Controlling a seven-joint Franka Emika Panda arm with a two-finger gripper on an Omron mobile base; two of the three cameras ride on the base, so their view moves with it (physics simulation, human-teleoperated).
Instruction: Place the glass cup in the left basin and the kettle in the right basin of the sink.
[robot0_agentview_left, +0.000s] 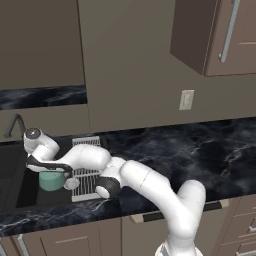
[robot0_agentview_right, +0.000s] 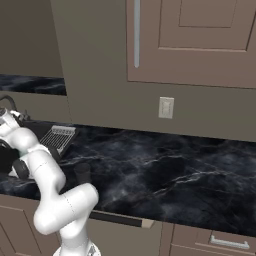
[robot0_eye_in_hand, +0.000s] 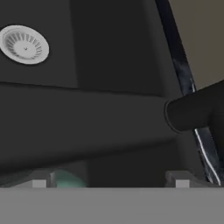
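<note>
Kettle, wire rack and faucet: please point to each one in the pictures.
kettle (robot0_agentview_left: 51, 181), left base view, on its mint-green body under the arm.
wire rack (robot0_agentview_left: 85, 176), left base view, on its white grid.
faucet (robot0_agentview_left: 14, 123), left base view, on its curved neck.

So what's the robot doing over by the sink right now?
The white arm reaches left over the black sink, with its hand right above the mint-green kettle. The kettle is down in the right basin, the one beside the white wire rack. In the hand view a sliver of green sits between the fingertips, but whether the gripper is clamped on the kettle can't be told. A small dark tumbler, apparently the glass cup, stands on the counter.
</note>
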